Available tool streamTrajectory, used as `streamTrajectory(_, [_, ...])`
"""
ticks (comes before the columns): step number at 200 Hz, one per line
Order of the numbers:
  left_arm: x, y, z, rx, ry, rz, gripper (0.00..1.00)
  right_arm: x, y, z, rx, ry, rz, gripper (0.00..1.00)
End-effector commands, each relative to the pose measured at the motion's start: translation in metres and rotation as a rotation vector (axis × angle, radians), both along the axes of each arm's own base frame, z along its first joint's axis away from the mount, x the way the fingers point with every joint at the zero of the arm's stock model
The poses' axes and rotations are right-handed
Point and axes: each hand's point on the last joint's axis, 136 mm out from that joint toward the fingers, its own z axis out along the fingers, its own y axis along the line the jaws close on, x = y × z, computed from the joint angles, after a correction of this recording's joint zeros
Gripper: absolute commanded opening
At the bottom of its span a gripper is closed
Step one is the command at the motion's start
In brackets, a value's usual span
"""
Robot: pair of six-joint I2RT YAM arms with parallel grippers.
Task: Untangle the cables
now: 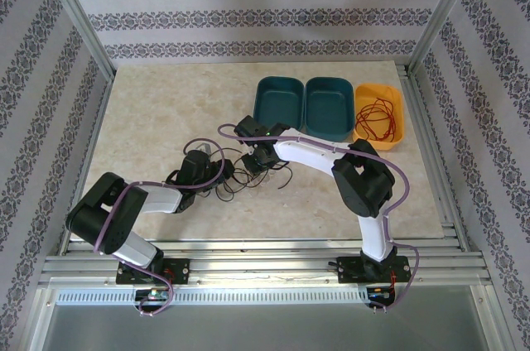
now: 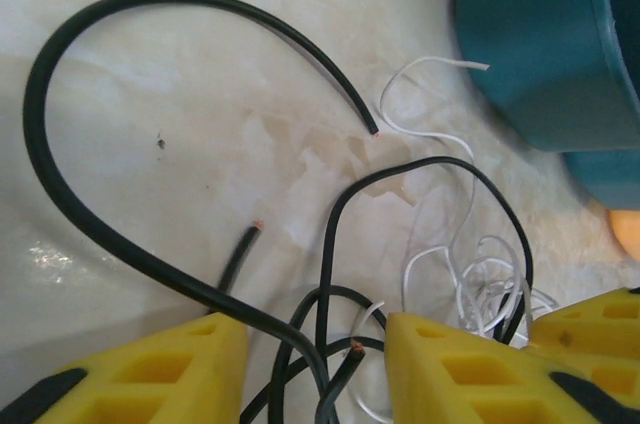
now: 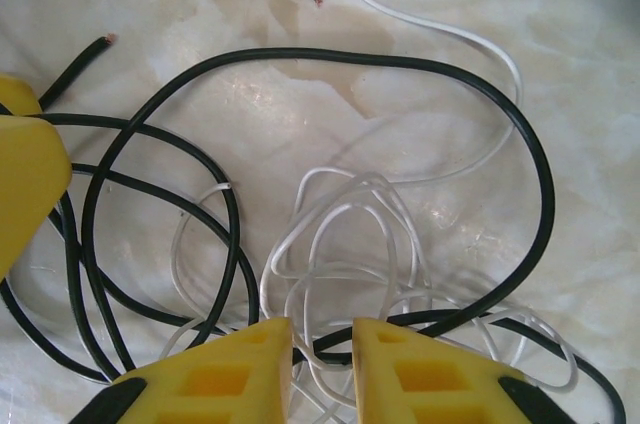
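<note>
Marble-patterned stone forms the surface, on which two teal bins and a yellow bin are set in a row at the far right. The left gripper is held open low over the surface, with black strands lying loose between its fingers. The right gripper is lowered just beside it. Its fingers are drawn close, with white and black strands passing through the narrow gap, but whether they are pinched cannot be told. The black and white cables are heaped, tangled, mid-surface between both grippers. A red cable is coiled inside the yellow bin.
</note>
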Motion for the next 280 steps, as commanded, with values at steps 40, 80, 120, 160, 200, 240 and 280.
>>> streamTrajectory(40, [-0.003, 0.002, -0.009, 0.004, 0.035, -0.001, 0.26, 0.011, -0.009, 0.016, -0.021, -0.061, -0.036, 0.22])
streamTrajectory(80, [-0.004, 0.002, -0.01, 0.006, 0.036, -0.002, 0.2, 0.017, -0.009, 0.02, -0.023, -0.08, -0.036, 0.21])
streamTrajectory(120, [-0.004, 0.002, -0.01, 0.004, 0.035, -0.001, 0.19, 0.023, -0.006, 0.029, -0.011, -0.101, -0.034, 0.21])
streamTrajectory(160, [-0.004, 0.002, -0.009, 0.004, 0.033, -0.001, 0.19, 0.026, -0.006, 0.022, -0.017, -0.088, -0.037, 0.21])
streamTrajectory(200, [-0.005, 0.003, -0.01, 0.005, 0.036, 0.0, 0.18, 0.026, -0.004, 0.009, -0.028, -0.058, -0.027, 0.21])
streamTrajectory(240, [-0.005, 0.003, -0.01, 0.005, 0.033, 0.001, 0.18, 0.024, 0.0, 0.0, -0.03, -0.027, -0.015, 0.21])
streamTrajectory(280, [-0.005, 0.004, -0.009, 0.004, 0.031, 0.002, 0.18, 0.021, 0.001, -0.005, -0.031, -0.007, -0.01, 0.17])
